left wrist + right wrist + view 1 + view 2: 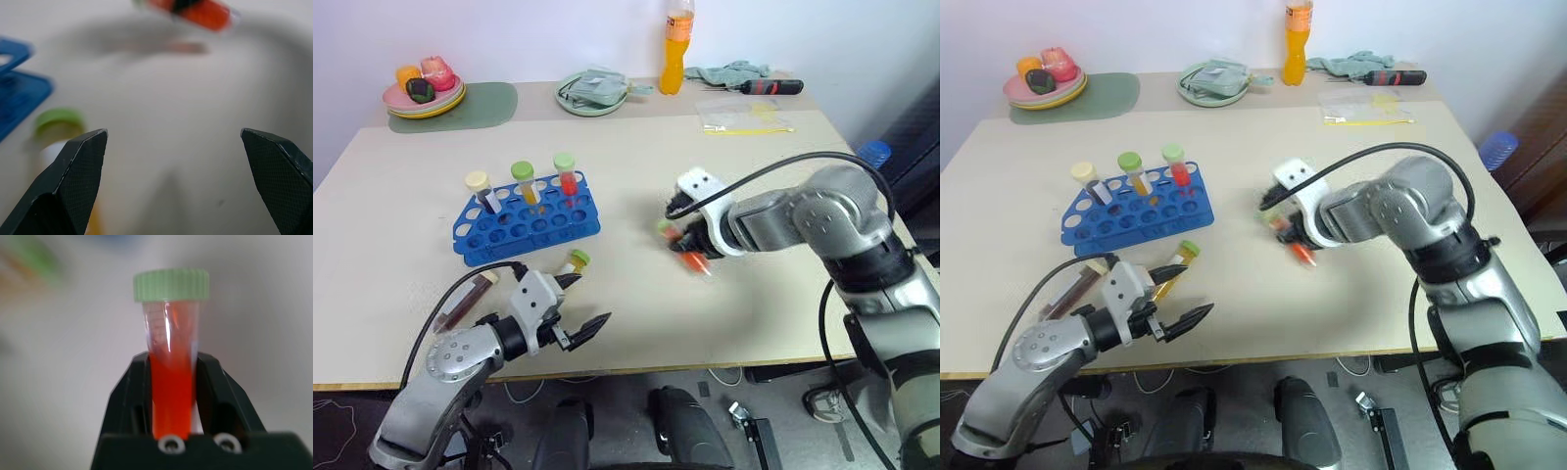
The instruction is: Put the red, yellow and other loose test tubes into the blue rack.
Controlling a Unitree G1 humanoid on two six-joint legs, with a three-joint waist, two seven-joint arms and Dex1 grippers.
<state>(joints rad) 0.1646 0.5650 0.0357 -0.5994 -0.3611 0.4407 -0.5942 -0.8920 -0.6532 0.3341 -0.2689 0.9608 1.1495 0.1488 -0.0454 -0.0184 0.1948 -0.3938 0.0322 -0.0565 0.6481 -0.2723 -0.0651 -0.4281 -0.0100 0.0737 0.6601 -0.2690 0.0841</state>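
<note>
In the left eye view, 3 capped tubes already stand in the blue rack [526,217]; 2 loose ones, a yellow tube [574,264] and a dark tube [468,301], lie just in front of the rack. The left wrist view shows the left gripper [173,161] spread wide and empty near the yellow tube. The right wrist view shows the right gripper [172,382] clamped on the red tube [171,367], to the right of the rack, so 3 tubes are left.

— What's the room like around that beige table [636,323]?

— A plain white wall [538,39] runs just behind its far edge. Light is soft and even, shadows faint.

— And below it?

— Dark floor [783,411] under the near edge, with cables [724,377] trailing. Something blue [874,152] sits just off the table's right side.
</note>
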